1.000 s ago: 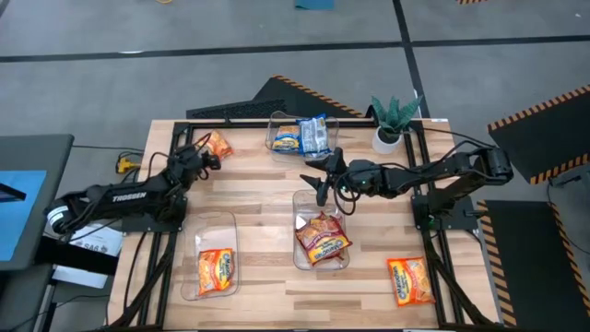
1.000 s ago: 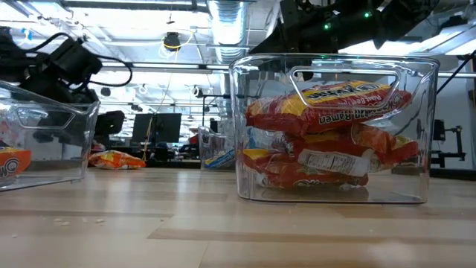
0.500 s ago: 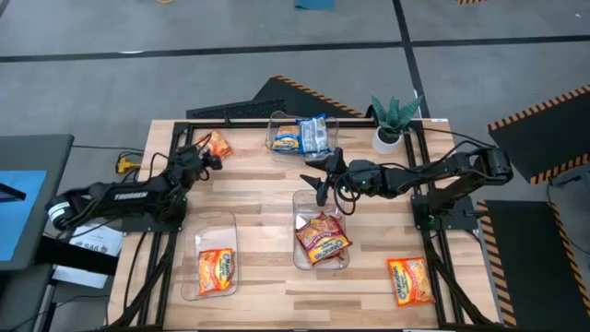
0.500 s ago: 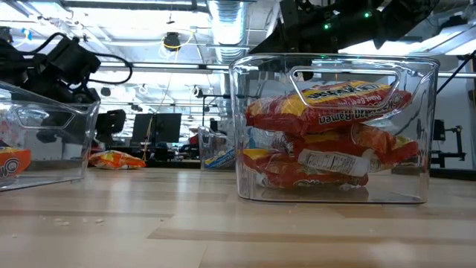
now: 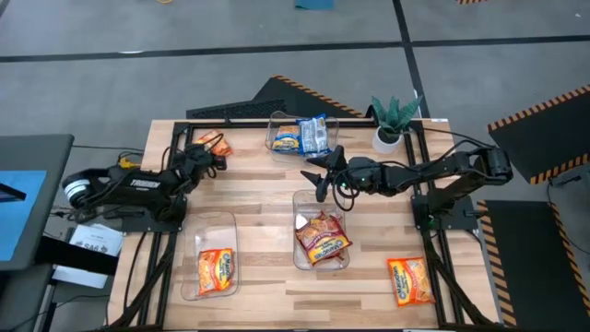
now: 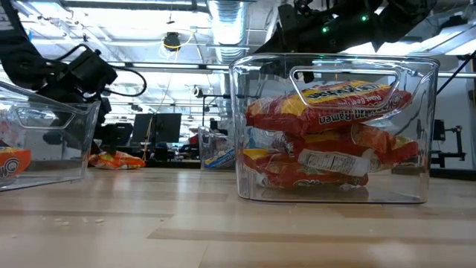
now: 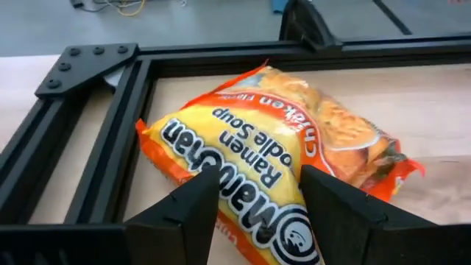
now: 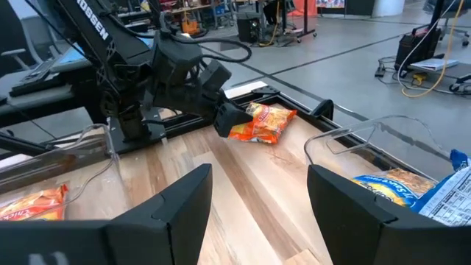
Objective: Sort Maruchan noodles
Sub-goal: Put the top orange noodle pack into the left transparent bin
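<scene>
An orange Maruchan packet (image 7: 272,140) lies flat on the table's far left corner (image 5: 218,142). My left gripper (image 7: 261,177) is open, low over the packet's near end, with one finger on each side; I cannot tell whether it touches. My right gripper (image 5: 319,181) hangs open over mid-table, just beyond the middle bin. Blue packets (image 5: 302,136) lie in the far bin. Red-brown packets (image 6: 327,134) fill the middle bin (image 5: 321,238). One orange packet (image 5: 215,271) lies in the near left bin. Another orange packet (image 5: 409,280) lies loose at the near right corner.
A potted plant (image 5: 394,120) stands at the far right. A black metal frame (image 7: 88,110) runs along the table's edges close to the far-left packet. Bare wood lies between the bins (image 5: 263,194). The right wrist view shows the left arm (image 8: 176,73) across the table.
My left arm has swung a little, lowering its open gripper slightly at the orange packet in the far left corner, which it now partly covers from above. The packet has stayed in place. My right arm has kept still.
</scene>
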Robot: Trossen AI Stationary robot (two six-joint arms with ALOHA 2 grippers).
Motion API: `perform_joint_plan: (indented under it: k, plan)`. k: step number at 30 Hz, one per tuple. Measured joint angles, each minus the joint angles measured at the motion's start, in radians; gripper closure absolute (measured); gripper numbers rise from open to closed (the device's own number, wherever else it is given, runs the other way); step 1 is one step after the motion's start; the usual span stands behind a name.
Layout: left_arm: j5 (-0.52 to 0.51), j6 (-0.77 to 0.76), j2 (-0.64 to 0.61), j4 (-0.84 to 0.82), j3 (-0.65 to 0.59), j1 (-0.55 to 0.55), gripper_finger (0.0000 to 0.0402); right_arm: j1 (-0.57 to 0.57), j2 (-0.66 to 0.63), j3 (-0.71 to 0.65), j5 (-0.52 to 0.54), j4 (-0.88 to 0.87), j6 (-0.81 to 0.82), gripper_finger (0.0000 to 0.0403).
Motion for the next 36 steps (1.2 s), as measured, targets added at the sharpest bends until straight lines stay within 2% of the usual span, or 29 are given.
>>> perform_joint_plan:
  k: [6, 9, 11, 15, 18, 21, 27, 32, 36]
  plan:
    - [-0.004, 0.027, 0.130, 0.105, 0.002, 0.004, 0.0222, 0.000, 0.000, 0.000, -0.001, -0.001, 0.002, 0.0154]
    - [-0.009, 0.068, 0.191, 0.140, 0.004, 0.004, 0.0239, 0.000, 0.000, 0.000, 0.000, -0.001, 0.002, 0.0154]
    - [-0.010, 0.070, 0.228, 0.135, 0.017, 0.004, 0.0270, 0.000, 0.000, 0.000, -0.001, -0.001, 0.002, 0.0154]
    - [0.006, 0.099, 0.294, 0.144, 0.044, 0.004, 0.0371, 0.000, 0.000, 0.000, -0.001, -0.001, 0.002, 0.0154]
    - [0.013, 0.138, 0.305, 0.139, 0.059, 0.004, 0.0392, 0.001, 0.000, 0.000, -0.001, -0.002, 0.002, 0.0154]
    - [0.043, 0.167, 0.260, 0.131, 0.060, -0.002, 0.0399, 0.002, 0.000, 0.000, -0.003, -0.007, 0.002, 0.0154]
    - [0.077, 0.226, 0.069, 0.086, 0.058, -0.033, 0.0401, 0.002, 0.000, 0.000, -0.004, -0.018, 0.002, 0.0154]
    - [0.056, 0.263, -0.110, 0.025, 0.058, -0.102, 0.0401, 0.002, 0.000, 0.000, -0.004, -0.018, 0.002, 0.0154]
    - [-0.008, 0.316, -0.246, -0.011, 0.058, -0.188, 0.0401, 0.002, 0.000, 0.000, -0.005, -0.018, 0.002, 0.0154]
